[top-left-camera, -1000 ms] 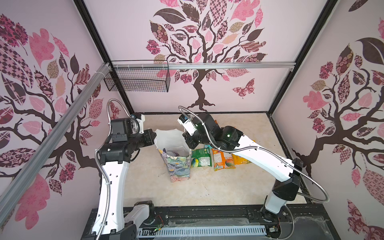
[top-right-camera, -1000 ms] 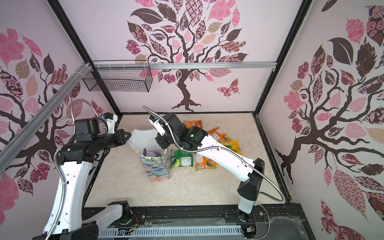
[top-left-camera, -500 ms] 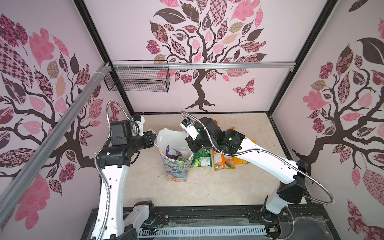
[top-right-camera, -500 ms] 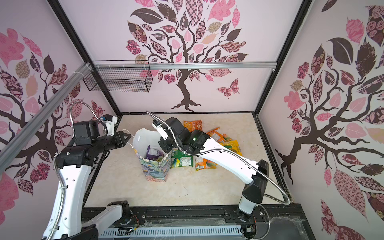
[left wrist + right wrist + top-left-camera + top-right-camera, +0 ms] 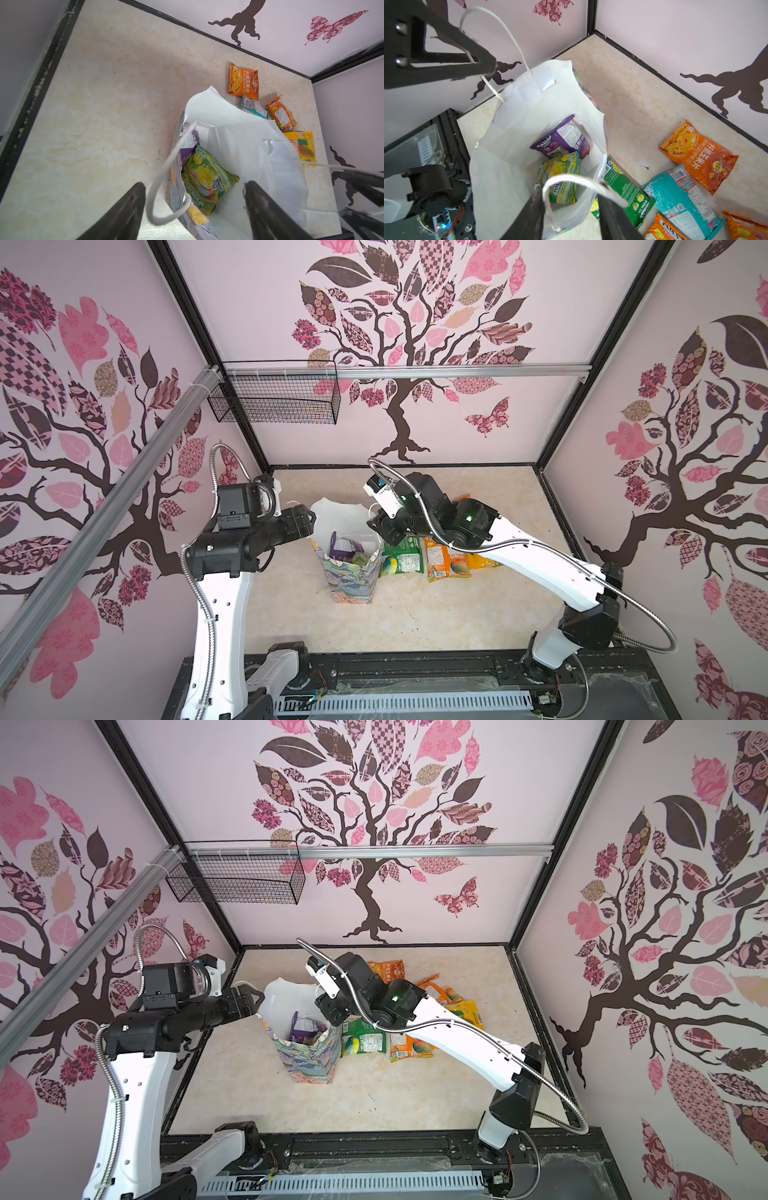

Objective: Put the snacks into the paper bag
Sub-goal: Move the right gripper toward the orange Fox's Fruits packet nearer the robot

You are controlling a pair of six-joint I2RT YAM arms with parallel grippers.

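Left pincer [image 5: 194,185] and right pincer [image 5: 571,197] both stand released, jaws apart, a cord handle [image 5: 571,178] lying loose between each pair; a second ago both were clenched at the bag's mouth. The paper bag [image 5: 349,576] stands unaided on the table [image 5: 415,614], holding the purple packet [image 5: 560,139] and the yellow-green packet [image 5: 560,172]. Judgement: the arms are free to fetch the dark green packet [image 5: 627,187] and teal packet [image 5: 679,197] lying beside it.

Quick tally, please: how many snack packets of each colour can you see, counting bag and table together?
Orange packets: 3
Purple packet: 1
Yellow-green packet: 1
Dark green packet: 1
Teal packet: 1
Yellow packet: 1
Total: 8 in view, 2 of them inside the paper bag
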